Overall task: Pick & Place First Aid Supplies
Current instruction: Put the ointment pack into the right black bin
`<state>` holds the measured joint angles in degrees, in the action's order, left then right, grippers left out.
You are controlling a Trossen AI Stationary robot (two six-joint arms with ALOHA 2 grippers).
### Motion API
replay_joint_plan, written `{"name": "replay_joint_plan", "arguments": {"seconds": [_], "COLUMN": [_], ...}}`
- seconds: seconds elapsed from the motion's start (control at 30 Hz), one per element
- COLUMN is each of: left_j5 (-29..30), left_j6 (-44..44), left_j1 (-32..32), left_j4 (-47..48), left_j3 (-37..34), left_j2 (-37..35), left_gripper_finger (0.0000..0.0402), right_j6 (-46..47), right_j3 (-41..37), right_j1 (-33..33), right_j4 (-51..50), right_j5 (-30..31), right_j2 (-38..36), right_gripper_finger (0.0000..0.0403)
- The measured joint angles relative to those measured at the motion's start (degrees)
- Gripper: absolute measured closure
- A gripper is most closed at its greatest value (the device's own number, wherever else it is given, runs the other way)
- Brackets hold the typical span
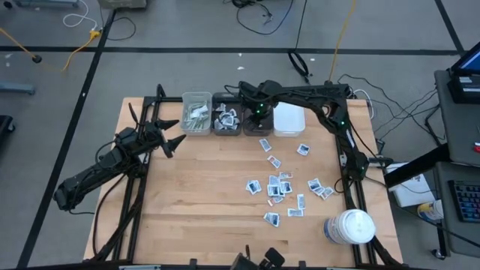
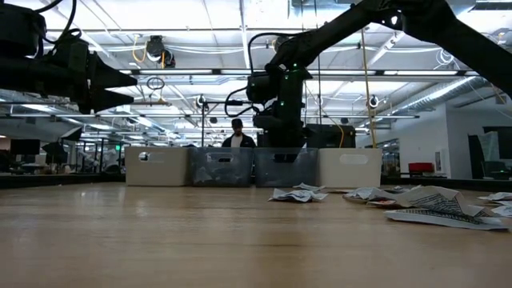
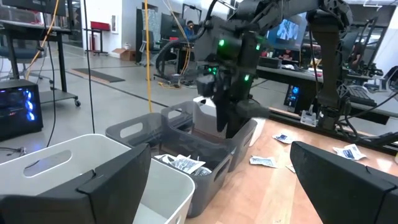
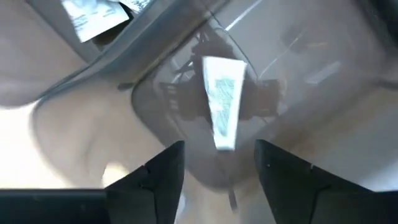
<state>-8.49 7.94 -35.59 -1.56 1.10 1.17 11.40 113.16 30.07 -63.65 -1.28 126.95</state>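
Several white sachets with dark print [image 1: 281,187] lie scattered flat on the wooden table's right half. My right gripper [image 1: 255,114] hangs pointing down over the dark grey bin [image 1: 253,124] at the far edge. Its fingers stand open [image 4: 217,168]. One pale sachet with greenish print [image 4: 221,102] shows inside that bin, just beyond the fingertips and touching neither. I cannot tell whether it lies on the bin's floor or is in the air. My left gripper [image 1: 171,136] waits open at the table's left, pointing level toward the bins [image 3: 217,180].
Along the far edge stands a row of small bins. A pale bin [image 1: 196,112] holds wrapped strips and a grey bin [image 1: 225,118] holds sachets. Right of the dark bin is a white bin [image 1: 289,120]. A large white lidded jar [image 1: 351,226] stands near right.
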Motion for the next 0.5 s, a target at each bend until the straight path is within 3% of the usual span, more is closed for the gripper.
{"name": "replay_joint_plan", "arguments": {"seconds": [0.5], "left_j5": [0.0], "left_j6": [0.0], "left_j1": [0.0], "left_j4": [0.0], "left_j3": [0.0], "left_j2": [0.0], "left_gripper_finger": [0.0009], "right_j6": [8.8], "right_j3": [-1.2], "right_j1": [-3.0], "right_j4": [-8.6], "right_j5": [-0.1], "right_j2": [-14.3], "right_gripper_finger": [0.0241]}}
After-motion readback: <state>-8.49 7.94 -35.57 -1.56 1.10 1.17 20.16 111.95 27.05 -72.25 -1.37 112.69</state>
